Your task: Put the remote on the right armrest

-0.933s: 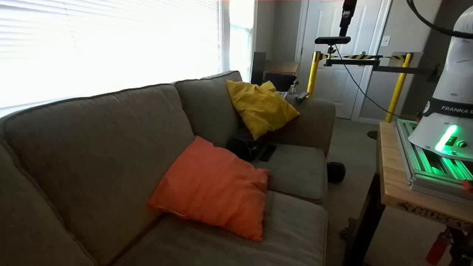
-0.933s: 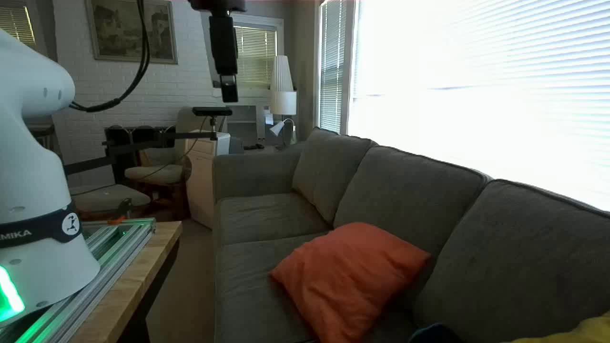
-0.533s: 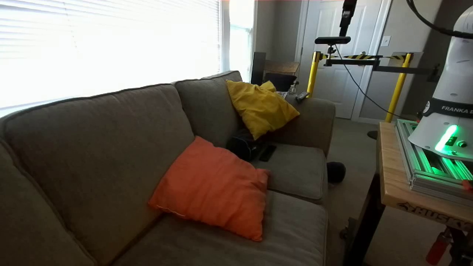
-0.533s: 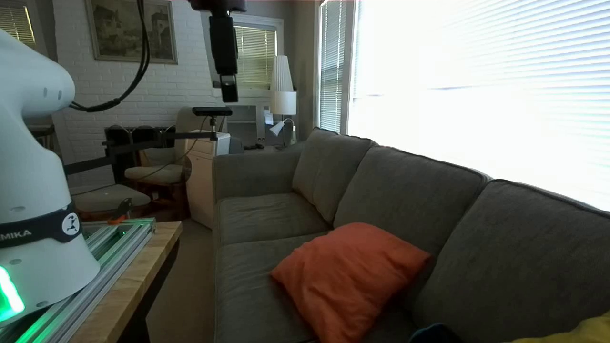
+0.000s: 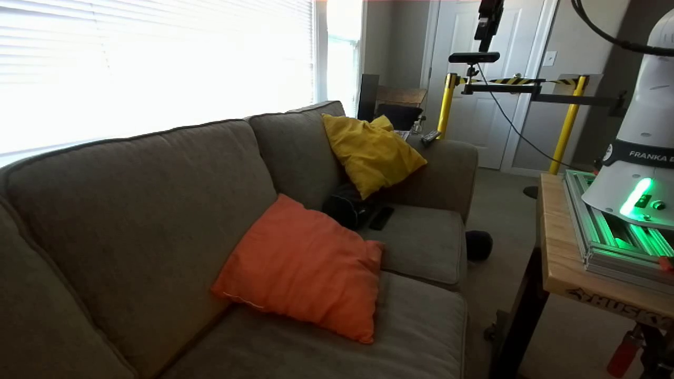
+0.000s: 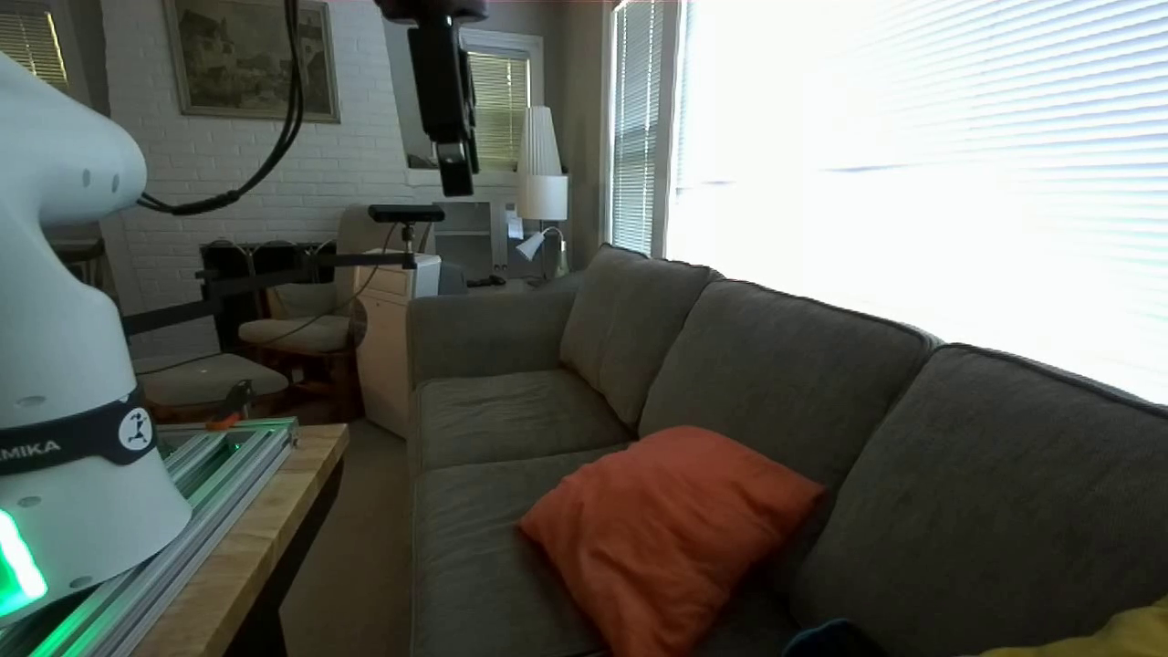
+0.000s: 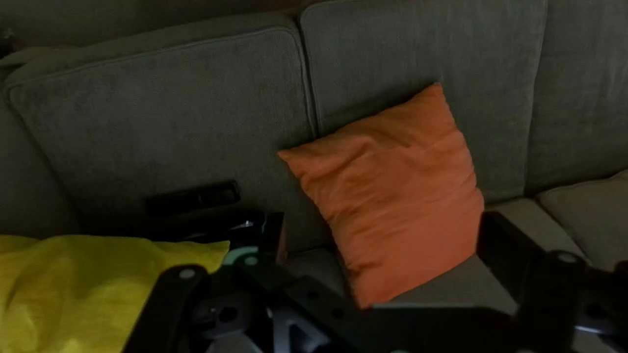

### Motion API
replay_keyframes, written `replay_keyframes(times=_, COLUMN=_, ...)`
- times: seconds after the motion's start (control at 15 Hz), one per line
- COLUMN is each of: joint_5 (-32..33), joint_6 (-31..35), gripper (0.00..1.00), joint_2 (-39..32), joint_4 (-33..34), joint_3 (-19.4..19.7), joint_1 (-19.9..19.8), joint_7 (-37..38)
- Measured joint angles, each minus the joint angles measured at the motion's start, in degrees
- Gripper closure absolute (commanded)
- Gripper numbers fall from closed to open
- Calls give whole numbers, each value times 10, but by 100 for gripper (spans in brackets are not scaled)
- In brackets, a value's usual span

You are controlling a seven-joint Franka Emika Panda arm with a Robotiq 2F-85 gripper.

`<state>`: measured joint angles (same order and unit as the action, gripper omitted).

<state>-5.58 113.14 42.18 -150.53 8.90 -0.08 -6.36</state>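
Wrist view: I find my tool (image 7: 385, 235) spread wide, its jaws well apart and holding nothing, with the orange cushion (image 7: 397, 196) visible beyond the gap. The remote (image 7: 216, 195), a slim dark oblong, lies on the seat (image 7: 171, 108), near the yellow cushion (image 7: 88, 294) and clear of the tool.

In an exterior view, I note the remote flat on the seat, just beside a black item (image 5: 341, 210) that I cannot identify. The yellow cushion leans at the far end of the sofa (image 5: 131, 200), by the right armrest (image 5: 454, 166). A grey handset (image 5: 430, 138) shows at the top of the right armrest; whether it rests there or beyond, I cannot tell. The tool hangs high, well apart from both.

In an exterior view, I record the arm (image 6: 55, 319) on a metal frame (image 6: 228, 493), which lies on the surface (image 6: 260, 527); a green light (image 6: 20, 558) shows at the arm's base. The tool points down, slightly tilted, partly before a small window (image 6: 502, 100). The orange cushion leans against a back cushion (image 6: 794, 356). Of the yellow cushion, I see just a corner, lower right.
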Motion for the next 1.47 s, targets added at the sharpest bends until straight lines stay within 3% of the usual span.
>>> replay_keyframes(times=0.53, joint_5=-20, joint_6=186, gripper=0, joint_2=-100, joint_4=-8, joint_3=-50, joint_1=-35, joint_7=206)
replay_keyframes(times=0.93, joint_5=-20, joint_6=311, gripper=0, joint_2=-224, joint_4=2, joint_3=-55, joint_1=-81, joint_7=329)
replay_keyframes(times=1.47, joint_5=-35, joint_6=375, gripper=0, joint_2=-432, joint_4=99, joint_3=-38, joint_1=-106, joint_7=481)
